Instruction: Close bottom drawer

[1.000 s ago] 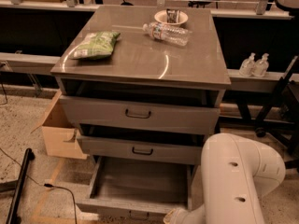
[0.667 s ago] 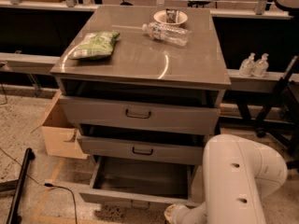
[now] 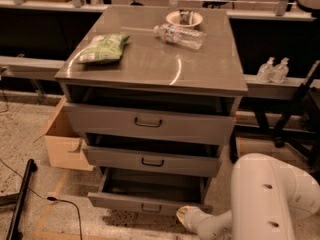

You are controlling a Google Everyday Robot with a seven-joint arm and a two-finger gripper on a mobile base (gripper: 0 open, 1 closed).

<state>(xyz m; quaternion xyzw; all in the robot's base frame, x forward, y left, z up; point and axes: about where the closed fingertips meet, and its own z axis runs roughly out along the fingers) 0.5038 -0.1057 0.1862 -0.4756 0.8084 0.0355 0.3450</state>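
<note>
bottom drawer [image 3: 145, 203] has slid inward since the earlier frame, still partly open at the foot of the cabinet [image 3: 200, 76]. tool [image 3: 186, 217] sits low before the cabinet's right front, just beside the drawer front; grip state cannot be told.

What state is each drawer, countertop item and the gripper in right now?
bottom drawer: partly open
middle drawer: slightly open
top drawer: slightly open
water bottle: lying on its side
bowl: upright
green bag: lying flat
gripper: low, near bottom drawer's front right corner
</note>
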